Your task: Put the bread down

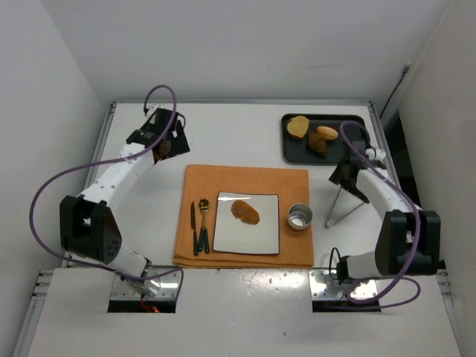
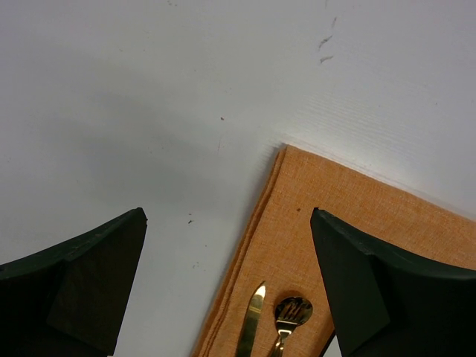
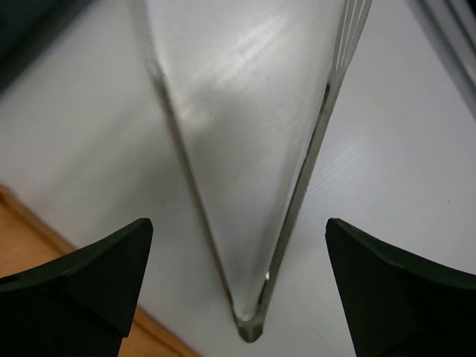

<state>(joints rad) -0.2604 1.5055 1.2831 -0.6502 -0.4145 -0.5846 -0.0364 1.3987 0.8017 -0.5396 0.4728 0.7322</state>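
Top external view shows the bread (image 1: 245,212) lying on a square plate (image 1: 260,239) in the middle of an orange mat (image 1: 245,182). Left gripper (image 2: 229,217) hovers over the mat's far left corner, fingers spread and empty. Right gripper (image 3: 239,224) is spread wide above metal tongs (image 3: 245,149), not gripping them

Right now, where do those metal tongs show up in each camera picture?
Top external: tongs lie right of the orange placemat, beside the right arm.
Left wrist: not in it.
Right wrist: centre, joined end low between the right gripper fingers.
Shared landmark: the orange placemat, lower right in left wrist, bottom left in right wrist.
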